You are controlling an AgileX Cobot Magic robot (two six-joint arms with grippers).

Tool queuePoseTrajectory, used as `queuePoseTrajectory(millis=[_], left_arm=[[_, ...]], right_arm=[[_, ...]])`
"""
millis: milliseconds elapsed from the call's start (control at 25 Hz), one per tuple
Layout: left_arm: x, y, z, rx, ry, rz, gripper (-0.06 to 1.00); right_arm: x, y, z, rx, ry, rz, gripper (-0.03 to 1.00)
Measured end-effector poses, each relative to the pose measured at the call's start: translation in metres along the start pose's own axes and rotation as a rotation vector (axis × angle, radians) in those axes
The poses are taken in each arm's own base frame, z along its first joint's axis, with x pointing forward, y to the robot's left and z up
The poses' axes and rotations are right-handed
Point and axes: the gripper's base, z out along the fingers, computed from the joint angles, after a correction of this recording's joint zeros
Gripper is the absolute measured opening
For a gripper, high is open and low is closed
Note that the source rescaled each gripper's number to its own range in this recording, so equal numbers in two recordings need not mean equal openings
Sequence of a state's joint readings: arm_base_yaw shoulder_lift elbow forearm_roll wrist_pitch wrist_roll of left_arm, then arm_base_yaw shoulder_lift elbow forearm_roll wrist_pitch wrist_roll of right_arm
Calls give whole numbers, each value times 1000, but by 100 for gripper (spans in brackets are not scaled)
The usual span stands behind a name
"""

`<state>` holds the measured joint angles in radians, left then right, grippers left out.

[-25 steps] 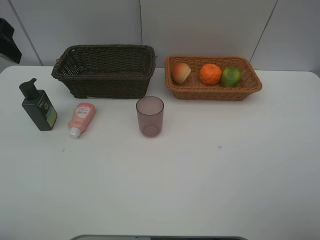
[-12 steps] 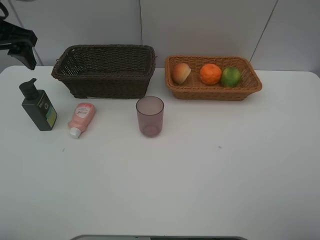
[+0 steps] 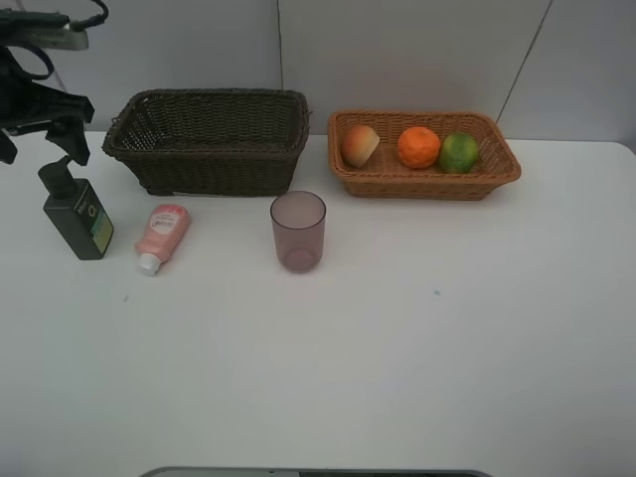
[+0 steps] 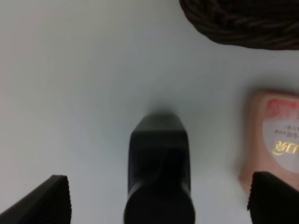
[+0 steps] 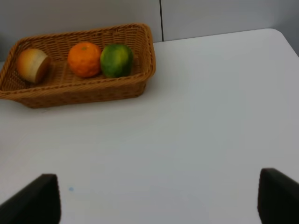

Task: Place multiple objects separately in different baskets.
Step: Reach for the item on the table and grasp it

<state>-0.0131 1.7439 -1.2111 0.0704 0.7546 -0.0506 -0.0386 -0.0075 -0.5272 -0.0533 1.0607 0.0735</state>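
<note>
Dark green pump bottle (image 3: 78,214) stands upright on the white bench (image 3: 397,348), its pump head centred between the left fingers (image 4: 46,203), spread wide, untouched; right fingers (image 5: 37,198) spread wide, empty.

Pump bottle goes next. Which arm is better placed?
Left. The left gripper hangs open above the pump bottle, jaws either side of its head; the right gripper faces the tan basket, on the opposite side.
</note>
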Motion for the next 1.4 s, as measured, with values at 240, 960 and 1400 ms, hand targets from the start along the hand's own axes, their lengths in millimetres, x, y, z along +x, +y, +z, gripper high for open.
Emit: queuePoseTrajectory(millis=[240,960,1400], left_arm=[[-1,-7,42,58,79,25,98],[0,-5,61,48,115,38,92],[0,-4,62,43,111,26,49]], right_arm=[[0,0,0,0,0,0,83],[0,0,0,0,0,0,83],[0,0,0,0,0,0,83]])
